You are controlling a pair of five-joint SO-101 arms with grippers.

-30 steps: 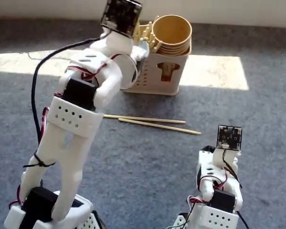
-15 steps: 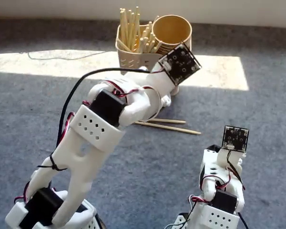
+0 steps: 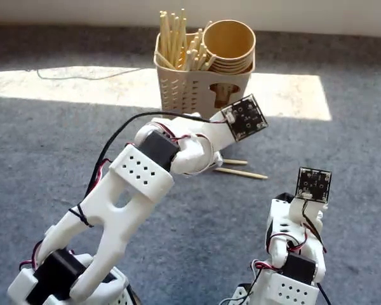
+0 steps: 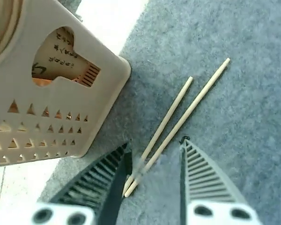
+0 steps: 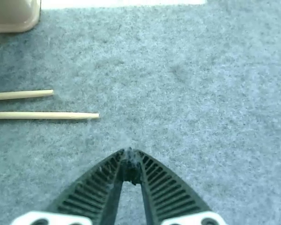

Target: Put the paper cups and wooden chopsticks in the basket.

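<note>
Wooden and pale, the two loose chopsticks [image 3: 242,172] lie on the grey-carpeted desk [image 3: 343,159] just in front of the basket [image 3: 190,95]. The basket already holds the paper cups [image 3: 230,39] and a sheaf of sticks [image 3: 173,35]. Since a second ago the left arm has swung down from the basket toward the pair. At the left wrist, the left tool [image 4: 154,143] is part open and empty, straddling the pair's near ends. It would do better to shift toward mid-length, then close on both together. At the right wrist, the right tool [image 5: 130,161] is closed on nothing, above bare carpet.
</note>
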